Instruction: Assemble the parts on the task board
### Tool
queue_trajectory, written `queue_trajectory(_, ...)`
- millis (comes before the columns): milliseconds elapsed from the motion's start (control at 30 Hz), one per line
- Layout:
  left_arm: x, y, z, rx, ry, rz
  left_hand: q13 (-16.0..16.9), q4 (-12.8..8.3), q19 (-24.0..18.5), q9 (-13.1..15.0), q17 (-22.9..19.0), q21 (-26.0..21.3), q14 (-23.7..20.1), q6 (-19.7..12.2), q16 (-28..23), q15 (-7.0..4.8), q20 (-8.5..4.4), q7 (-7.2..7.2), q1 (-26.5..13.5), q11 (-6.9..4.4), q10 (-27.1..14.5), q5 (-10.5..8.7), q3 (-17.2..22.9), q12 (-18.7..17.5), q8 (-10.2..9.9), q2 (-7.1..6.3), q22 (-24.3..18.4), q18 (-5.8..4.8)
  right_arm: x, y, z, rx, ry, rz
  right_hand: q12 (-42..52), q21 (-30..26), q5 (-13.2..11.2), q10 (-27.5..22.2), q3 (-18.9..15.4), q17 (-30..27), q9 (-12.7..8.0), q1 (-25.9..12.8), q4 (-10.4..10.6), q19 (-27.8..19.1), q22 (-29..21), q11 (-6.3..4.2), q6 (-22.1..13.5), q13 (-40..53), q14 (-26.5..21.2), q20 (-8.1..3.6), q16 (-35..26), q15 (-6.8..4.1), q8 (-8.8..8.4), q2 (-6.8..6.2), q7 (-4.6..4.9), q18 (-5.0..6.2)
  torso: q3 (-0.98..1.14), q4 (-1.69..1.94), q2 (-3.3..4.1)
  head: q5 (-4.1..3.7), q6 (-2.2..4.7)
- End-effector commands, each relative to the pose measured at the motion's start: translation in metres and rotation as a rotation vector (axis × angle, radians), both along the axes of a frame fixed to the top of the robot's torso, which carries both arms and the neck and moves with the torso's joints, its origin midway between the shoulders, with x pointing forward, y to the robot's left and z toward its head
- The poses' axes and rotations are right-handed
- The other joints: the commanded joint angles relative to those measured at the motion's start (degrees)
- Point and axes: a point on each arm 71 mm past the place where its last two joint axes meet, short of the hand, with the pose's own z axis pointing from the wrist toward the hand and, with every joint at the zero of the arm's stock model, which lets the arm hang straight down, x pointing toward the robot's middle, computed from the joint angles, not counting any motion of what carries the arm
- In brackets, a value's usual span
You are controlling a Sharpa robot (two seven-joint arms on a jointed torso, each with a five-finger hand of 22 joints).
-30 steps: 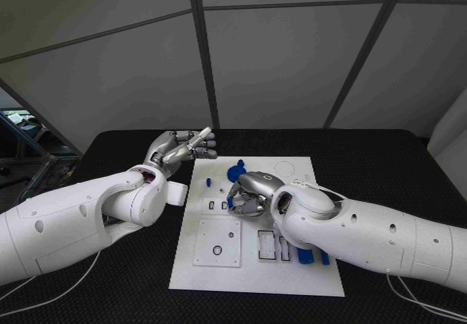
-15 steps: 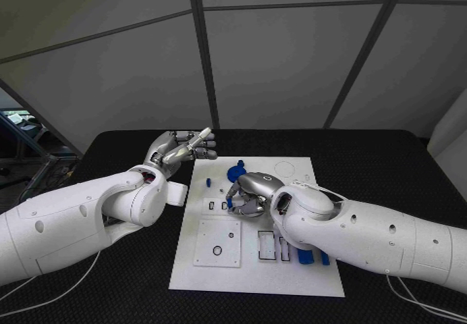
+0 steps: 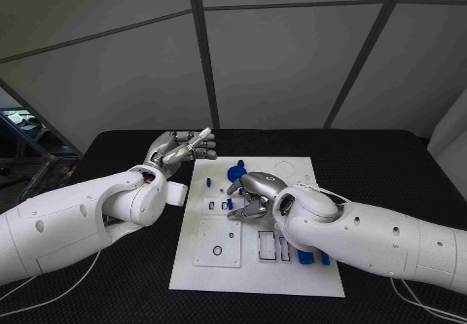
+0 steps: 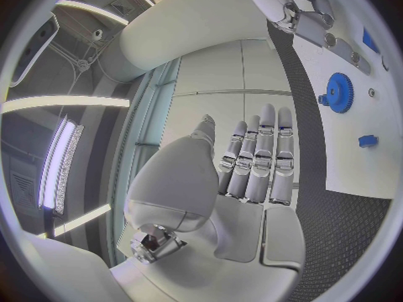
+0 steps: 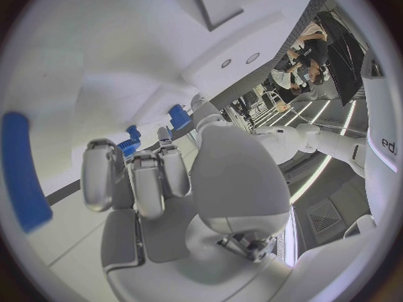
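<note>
The white task board [image 3: 255, 278] lies in the middle of the black table. A blue gear [image 3: 237, 173] stands near its far edge, also seen as the blue gear [image 4: 339, 87]. A small blue part [image 3: 208, 181] sits to the gear's left. My right hand [image 3: 251, 196] hovers low over the board's middle, fingers curled down beside a small blue piece [image 3: 229, 202]; its palm [image 5: 168, 215] holds nothing. My left hand [image 3: 185, 150] is raised off the board's far left corner, fingers [image 4: 256, 158] straight and together, empty.
Two blue parts [image 3: 306, 256] stand at the board's near right, by my right forearm. A long blue bar [image 5: 21, 171] lies on the board. A raised white square plate [image 3: 220, 241] with a ring slot sits at the near left. Black table [image 3: 389, 162] surrounds the board.
My right hand has opened its fingers and let go of the small blue piece. The left hand has not moved.
</note>
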Motion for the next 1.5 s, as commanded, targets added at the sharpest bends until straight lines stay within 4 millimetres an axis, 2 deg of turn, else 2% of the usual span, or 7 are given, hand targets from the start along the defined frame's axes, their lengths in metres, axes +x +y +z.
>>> queue_trajectory(33, 0.0, -0.002, 0.0, 0.004, 0.005, -0.028, 0.08, -0.49, 1.7, -0.01, 0.86, 0.53, 2.28, 0.69, 0.71, -0.44, -0.39, -0.11, 0.61, -0.2, 0.98, -0.02, 0.01, -0.26, -0.4, 0.1, 0.2, -0.52, -0.006, -0.003, 0.013, 0.144, -0.083, 0.062, -0.36, -0.31, 0.78, -0.27, -0.1, 13.48, -0.08, 1.85, 0.89, -0.47, 1.01, 0.26, -1.53, 6.05, 5.66, 0.05, -0.31, 0.31, 0.08, 0.32, 0.04, 0.69, 0.03, 0.08, -0.14, 0.19, -0.26)
queue_trajectory(200, 0.0, 0.0, -0.002, 0.089, 0.008, -0.086, 0.79, -0.73, 7.06, 0.03, 4.93, 4.48, 9.07, 1.87, 6.85, -2.37, -2.56, -0.76, 0.84, -1.49, 4.46, -0.03, -0.24, 0.55, -0.63, -0.03, 1.98, -0.65, -0.018, -0.021, 0.027, 0.288, -0.116, 0.137, -2.24, -1.91, 3.73, -1.73, 0.59, 11.44, -0.05, 5.27, 0.37, -2.46, -1.6, -0.05, -3.37, 4.22, 5.1, -0.15, -1.37, 0.05, 0.58, 1.75, -0.34, 1.31, -0.03, -0.19, -0.41, 0.55, -0.15)
queue_trajectory(467, 0.004, 0.012, -0.011, 0.464, 0.037, -0.115, 5.09, -1.22, 12.16, 0.47, 17.07, 12.54, 12.42, 2.05, 24.27, -4.72, -5.11, -2.31, 1.77, -3.47, 8.41, 0.06, -0.36, 7.3, 0.97, -0.53, 6.71, -0.66, -0.014, -0.06, 0.057, 0.395, -0.051, 0.098, -13.16, -10.63, 5.26, -8.71, 0.62, -0.1, 0.49, 6.64, -0.41, -11.47, -14.45, -0.78, 0.03, -5.81, 1.65, -0.88, -8.95, -0.79, 3.75, 3.02, -0.91, 4.0, 0.52, -0.84, -1.58, 1.55, -0.79)
queue_trajectory(667, 0.002, 0.008, -0.019, 0.738, 0.138, -0.183, 22.26, 0.04, 17.58, 4.11, 56.47, 28.36, 18.81, 3.68, 62.77, -7.09, -7.48, -5.59, -0.81, -6.66, 8.07, 0.06, -1.15, 30.97, 9.63, -1.44, 21.12, -2.05, -0.002, -0.099, 0.083, 0.448, -0.045, 0.003, -15.17, -13.17, 4.91, -9.85, 0.25, -2.4, 0.26, 6.63, -0.56, -13.14, -17.38, -0.77, 0.37, -7.96, 1.03, -0.95, -11.06, -0.75, 4.13, 3.09, -0.87, 4.52, 0.88, -1.12, -2.56, 2.05, -1.44)
queue_trajectory(767, 0.001, 0.004, -0.022, 0.844, 0.195, -0.224, 41.96, 3.27, 22.21, 6.96, 64.14, 40.75, 20.49, 3.47, 69.16, -7.82, -8.24, -6.37, -4.78, -7.25, 10.47, -0.16, -3.44, 50.24, 14.59, -1.07, 37.07, -3.9, 0.007, -0.114, 0.091, 0.459, -0.051, -0.042, -15.17, -13.32, 5.02, -9.78, 0.2, -2.48, 0.23, 6.63, -0.58, -13.09, -17.5, -0.8, 0.44, -8.05, 1.06, -0.96, -11.18, -0.78, 4.2, 3.15, -0.89, 4.53, 1.07, -1.28, -3.1, 2.31, -1.73)
queue_trajectory(933, 0.006, -0.004, -0.023, 1.025, 0.271, -0.262, 54.38, 4.52, 25.3, 11.77, 68.76, 49.54, 22.05, 2.3, 72.63, -8.95, -9.35, -7.73, -9.15, -8.54, 12.71, -0.21, -7.44, 61.14, 21.24, 0.73, 49.02, -5.36, 0.021, -0.135, 0.096, 0.465, -0.056, -0.111, -15.38, -13.56, 5.1, -9.87, 0.14, -2.77, 0.21, 6.61, -0.59, -13.21, -17.8, -0.82, 0.46, -8.32, 1.02, -0.98, -11.43, -0.8, 4.24, 3.16, -0.91, 4.59, 1.31, -1.27, -3.82, 2.52, -2.07)
queue_trajectory(1500, 0.024, -0.041, -0.031, 1.293, 0.309, -0.332, 59.14, 4.73, 26.64, 17.27, 68.93, 54.03, 22.08, 0.03, 72.73, -9.38, -9.63, -8.29, -10.19, -8.99, 14.03, -0.29, -11.51, 64.43, 26.32, 1.2, 55.89, -6.3, 0.037, -0.144, 0.094, 0.47, -0.046, -0.17, -16.08, -14.68, 5.36, -10.3, -0.17, -3.56, 0.05, 6.57, -0.64, -13.78, -19.12, -0.8, 0.11, -9.19, 0.88, -1.02, -12.24, -0.82, 4.19, 3.06, -0.88, 4.8, 1.32, -1.14, -4.07, 2.42, -3.2)
